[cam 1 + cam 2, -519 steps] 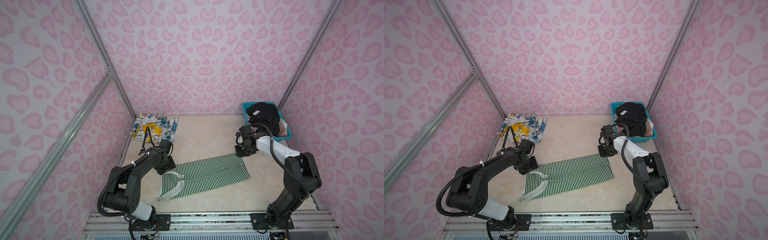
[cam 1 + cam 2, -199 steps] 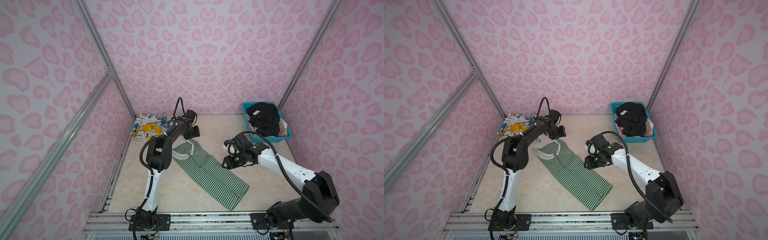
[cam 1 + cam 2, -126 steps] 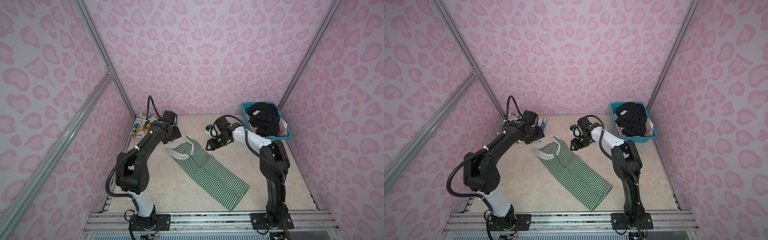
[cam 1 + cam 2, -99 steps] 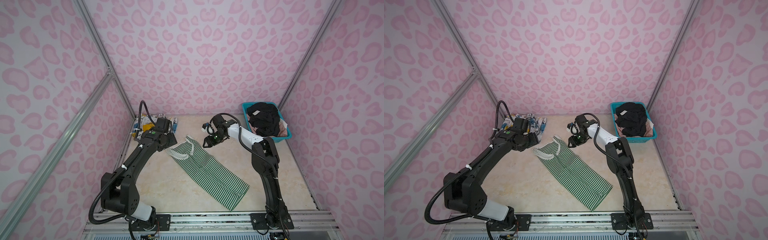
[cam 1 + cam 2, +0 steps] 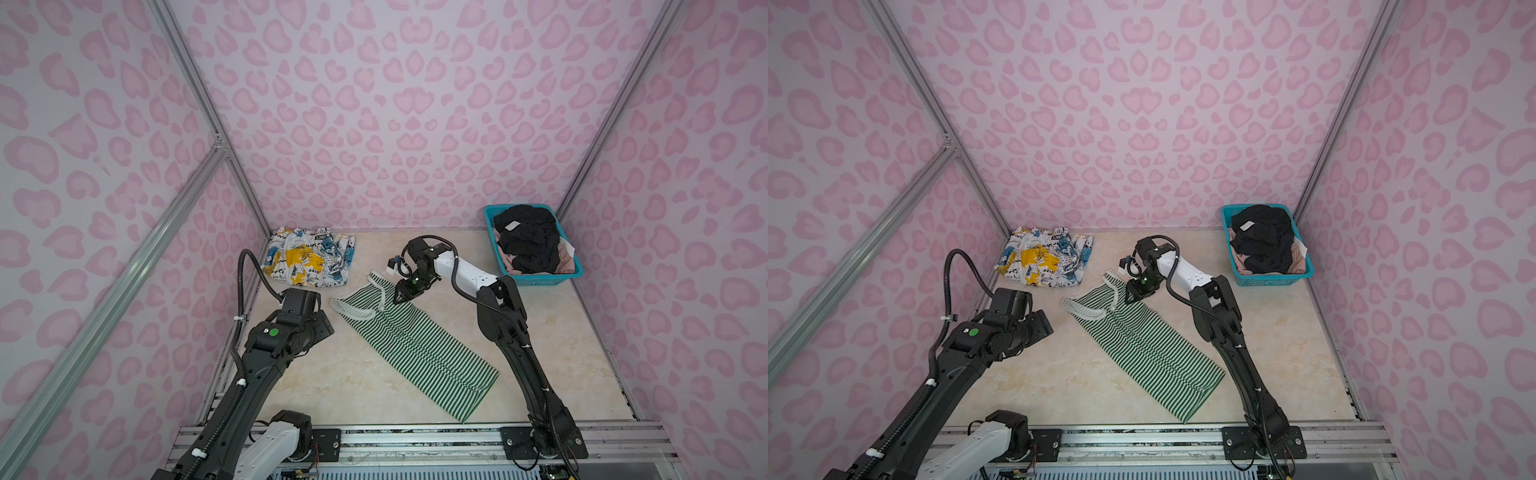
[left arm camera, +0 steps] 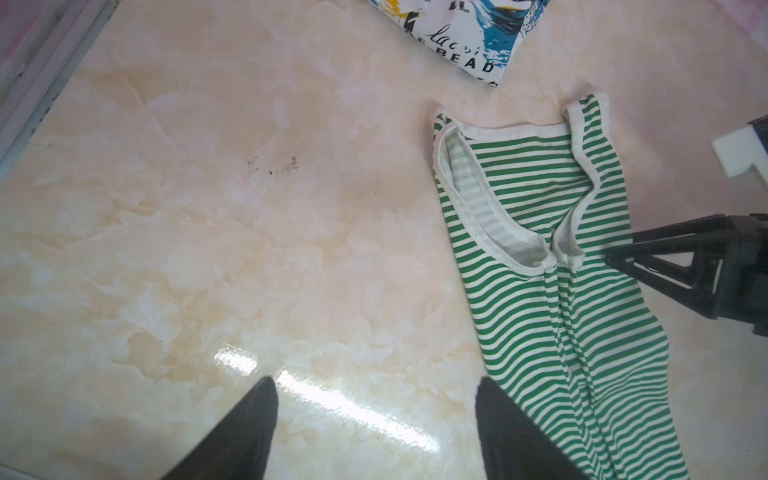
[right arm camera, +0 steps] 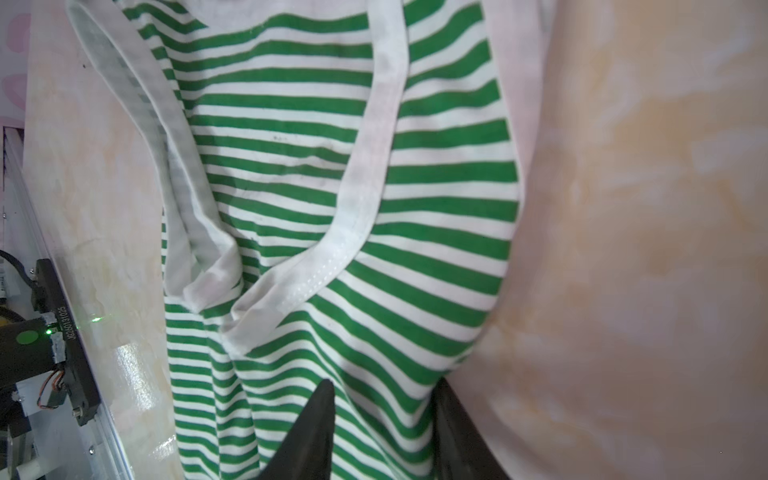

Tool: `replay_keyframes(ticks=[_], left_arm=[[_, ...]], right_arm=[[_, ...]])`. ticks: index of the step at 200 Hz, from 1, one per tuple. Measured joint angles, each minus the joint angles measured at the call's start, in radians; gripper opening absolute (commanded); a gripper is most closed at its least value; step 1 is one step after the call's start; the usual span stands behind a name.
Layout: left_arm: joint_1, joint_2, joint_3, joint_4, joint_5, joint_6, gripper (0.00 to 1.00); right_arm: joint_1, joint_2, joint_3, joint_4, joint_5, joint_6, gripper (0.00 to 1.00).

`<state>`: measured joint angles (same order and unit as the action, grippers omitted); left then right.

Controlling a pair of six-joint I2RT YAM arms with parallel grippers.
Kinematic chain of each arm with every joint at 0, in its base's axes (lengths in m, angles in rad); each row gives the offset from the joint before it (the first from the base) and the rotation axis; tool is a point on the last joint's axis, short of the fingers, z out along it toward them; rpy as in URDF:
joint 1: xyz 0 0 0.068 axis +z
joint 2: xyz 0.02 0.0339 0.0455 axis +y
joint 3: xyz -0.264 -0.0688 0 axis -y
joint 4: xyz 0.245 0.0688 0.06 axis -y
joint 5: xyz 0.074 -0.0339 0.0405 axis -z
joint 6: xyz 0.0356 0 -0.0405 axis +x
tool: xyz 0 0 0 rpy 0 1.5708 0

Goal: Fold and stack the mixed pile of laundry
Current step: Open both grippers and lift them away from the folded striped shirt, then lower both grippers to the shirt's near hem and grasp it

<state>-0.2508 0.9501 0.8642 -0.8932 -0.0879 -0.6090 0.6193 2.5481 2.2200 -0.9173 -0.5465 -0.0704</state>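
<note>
The green-and-white striped top lies flat and slantwise on the table, straps toward the back left. My right gripper is down on its side edge by the armhole. In the right wrist view its jaws stand partly open with a ridge of striped cloth between them. My left gripper hangs open over bare table left of the top. The white printed garment lies folded at the back left. A black garment and a pale pink one fill the basket.
The teal mesh basket stands in the back right corner. Pink patterned walls close in three sides, with an aluminium post at the back left. A metal rail runs along the front edge.
My right gripper swung left from mid-table onto the top's armhole edge and opened its jaws a little. My left arm rose, moved slightly left and opened wider. The top turned from crosswise to slantwise.
</note>
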Motion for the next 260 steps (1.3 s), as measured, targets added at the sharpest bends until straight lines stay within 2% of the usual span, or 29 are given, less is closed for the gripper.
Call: replay_keyframes(ticks=[17,53,96,106,122,131,160,180,206,237,260], left_arm=[[0.000,0.003,-0.004,-0.006,0.003,0.000,0.77],[0.000,0.017,-0.004,-0.005,0.018,0.002,0.77],[0.000,0.063,-0.023,0.026,0.088,0.022,0.78],[-0.002,0.076,-0.026,0.041,0.108,0.032,0.78],[-0.012,0.104,-0.028,0.072,0.143,0.039,0.78],[-0.024,0.124,-0.028,0.093,0.161,0.046,0.78],[-0.100,0.198,-0.020,0.146,0.200,0.071,0.78],[-0.182,0.240,-0.017,0.193,0.214,0.079,0.77],[-0.317,0.280,-0.036,0.290,0.235,0.050,0.76],[-0.497,0.328,-0.077,0.415,0.231,-0.041,0.75],[-0.611,0.391,-0.085,0.497,0.220,-0.119,0.75]], right_arm=[[0.003,0.017,0.025,-0.002,0.017,0.018,0.15],[-0.032,-0.002,0.003,0.018,0.087,0.097,0.00],[-0.162,-0.089,-0.103,0.074,0.286,0.194,0.00],[-0.190,-0.097,-0.107,0.079,0.321,0.212,0.05],[-0.224,-0.099,-0.101,0.081,0.374,0.245,0.24],[-0.232,-0.099,-0.090,0.076,0.396,0.252,0.31],[-0.230,-0.156,-0.116,0.057,0.457,0.261,0.43],[-0.222,-0.297,-0.249,0.058,0.487,0.260,0.46],[-0.219,-0.532,-0.510,0.079,0.488,0.260,0.46],[-0.206,-0.805,-0.904,0.082,0.472,0.271,0.46],[-0.202,-0.985,-1.138,0.071,0.452,0.299,0.48]])
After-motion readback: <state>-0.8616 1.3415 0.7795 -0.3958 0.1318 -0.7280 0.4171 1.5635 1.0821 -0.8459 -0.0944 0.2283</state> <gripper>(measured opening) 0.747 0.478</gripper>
